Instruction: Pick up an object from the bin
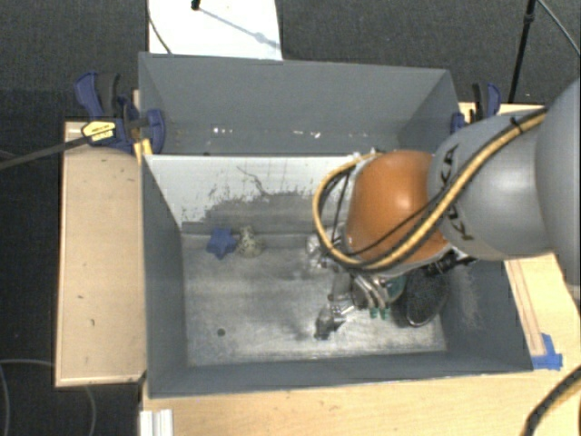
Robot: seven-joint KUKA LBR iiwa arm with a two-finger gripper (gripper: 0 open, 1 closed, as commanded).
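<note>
At the back left of the bin (pixel 163 271) lie one small blue star (pixel 219 242) and, just beside it, one pale crumpled lump (pixel 247 242). Both look light, and the star seems stiff enough to pinch. The gripper (pixel 329 322) hangs low over bare floor mid-bin; whether its jaws are open cannot be told. One black rounded thing (pixel 423 300) sits to the right, partly hidden.

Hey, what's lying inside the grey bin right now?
A small blue thing and a pale lump lie at the back left, and a black object lies at the right. The arm's orange cover hides whatever lies beneath it.
</note>
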